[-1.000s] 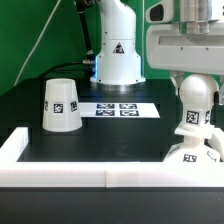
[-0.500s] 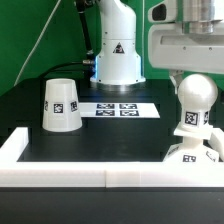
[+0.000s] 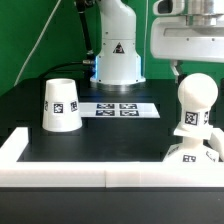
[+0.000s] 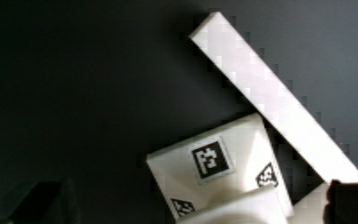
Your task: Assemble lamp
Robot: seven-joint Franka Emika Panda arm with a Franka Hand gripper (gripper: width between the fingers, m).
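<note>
The rounded bulb (image 3: pixel 194 100) stands upright on the flat square base (image 3: pixel 190 156) at the exterior view's right, close to the white front wall. The tapered shade (image 3: pixel 61 104) stands mouth-down on the black table at the left, apart from them. My gripper (image 3: pixel 196 64) hangs just behind the bulb, open and holding nothing. In the wrist view the gripper (image 4: pixel 194 205) looks down on the tagged base (image 4: pixel 211 160), with the blurred bulb (image 4: pixel 247 208) between the spread dark fingertips (image 4: pixel 43 200).
The marker board (image 3: pixel 120 109) lies flat behind the middle of the table. The robot's white body (image 3: pixel 117 50) stands at the back. A raised white wall (image 3: pixel 100 172) runs along the front and up the left side, and shows as a strip in the wrist view (image 4: pixel 265 90).
My gripper has moved from around the bulb's top to just behind it. The bulb stays on the base. The shade has not moved.
</note>
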